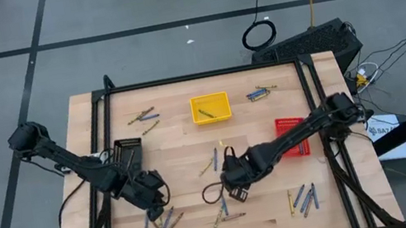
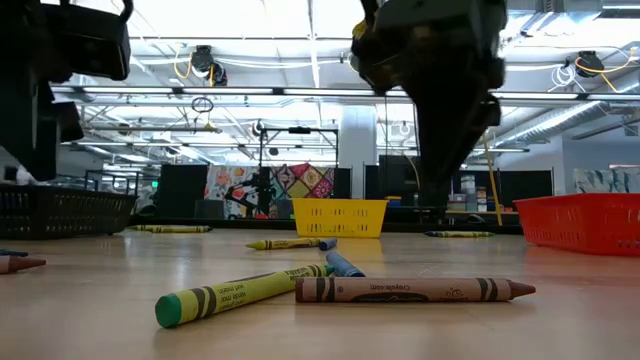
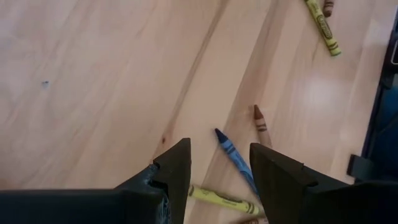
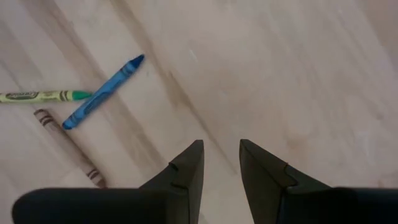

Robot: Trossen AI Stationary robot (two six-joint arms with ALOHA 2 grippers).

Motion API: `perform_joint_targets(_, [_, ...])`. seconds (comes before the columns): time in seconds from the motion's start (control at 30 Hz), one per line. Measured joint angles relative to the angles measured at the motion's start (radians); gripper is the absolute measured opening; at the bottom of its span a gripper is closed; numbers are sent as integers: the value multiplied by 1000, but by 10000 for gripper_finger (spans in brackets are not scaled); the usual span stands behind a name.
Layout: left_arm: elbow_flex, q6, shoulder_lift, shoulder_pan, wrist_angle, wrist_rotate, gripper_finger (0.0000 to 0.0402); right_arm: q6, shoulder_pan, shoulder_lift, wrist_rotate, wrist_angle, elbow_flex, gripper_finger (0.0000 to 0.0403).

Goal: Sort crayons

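Crayons lie loose on the wooden table (image 1: 184, 147) in small groups: one near my left gripper (image 1: 161, 221), one near my right gripper (image 1: 222, 211), others at the near right (image 1: 303, 197) and far side (image 1: 143, 118). My left gripper (image 1: 152, 192) is open above a blue crayon (image 3: 235, 155), with a brown one (image 3: 260, 121) and a yellow one (image 3: 224, 199) beside it. My right gripper (image 1: 232, 183) is open and empty (image 4: 221, 149); a blue crayon (image 4: 102, 93), a yellow-green one (image 4: 43, 96) and a brown one (image 4: 65, 146) lie off to one side of it.
A yellow tray (image 1: 210, 107) with one crayon in it stands at the far middle. A red tray (image 1: 292, 136) stands at the right and a black tray (image 1: 127, 148) at the left. A black frame (image 1: 196, 76) runs around the table. Cables lie near the right gripper.
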Motion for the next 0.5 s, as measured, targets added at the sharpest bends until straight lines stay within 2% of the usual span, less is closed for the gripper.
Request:
perform_joint_targets(0.2, [0,78,6,58,-2,-12,169,78,33,0,57,-57,0,91])
perform_joint_targets(0.5, [0,233,6,223,54,8,169,125,48,0,83,-87,0,91])
